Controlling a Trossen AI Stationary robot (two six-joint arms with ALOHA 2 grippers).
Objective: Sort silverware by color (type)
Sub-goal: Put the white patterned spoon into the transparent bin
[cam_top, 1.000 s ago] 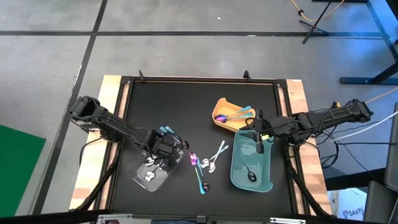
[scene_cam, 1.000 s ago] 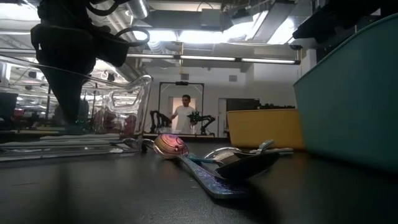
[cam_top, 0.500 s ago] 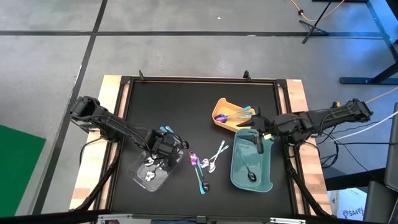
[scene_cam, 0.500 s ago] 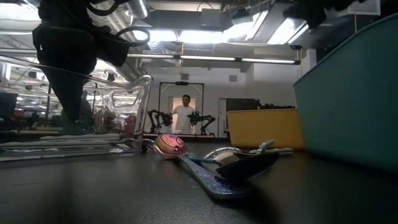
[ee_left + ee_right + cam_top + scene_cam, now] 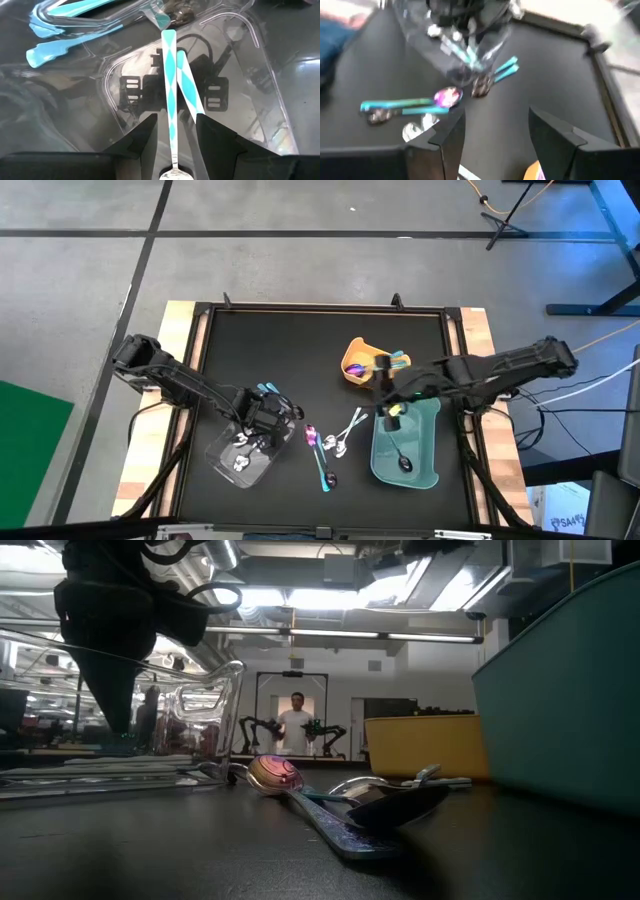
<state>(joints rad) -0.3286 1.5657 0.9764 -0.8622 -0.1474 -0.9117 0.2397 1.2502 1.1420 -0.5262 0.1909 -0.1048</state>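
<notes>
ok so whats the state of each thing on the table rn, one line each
left gripper: open, over the clear tray, a teal-handled spoon between its fingers
right gripper: open, empty, at the teal tray's edge
clear tray: holds spoons
yellow tray: holds utensils
teal tray: holds one dark spoon
loose spoons: lying on the mat

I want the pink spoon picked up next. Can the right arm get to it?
Probably yes. The right gripper is open, hovering near the loose pile, and the pink spoon lies in the open on the table with nothing over it.
</notes>
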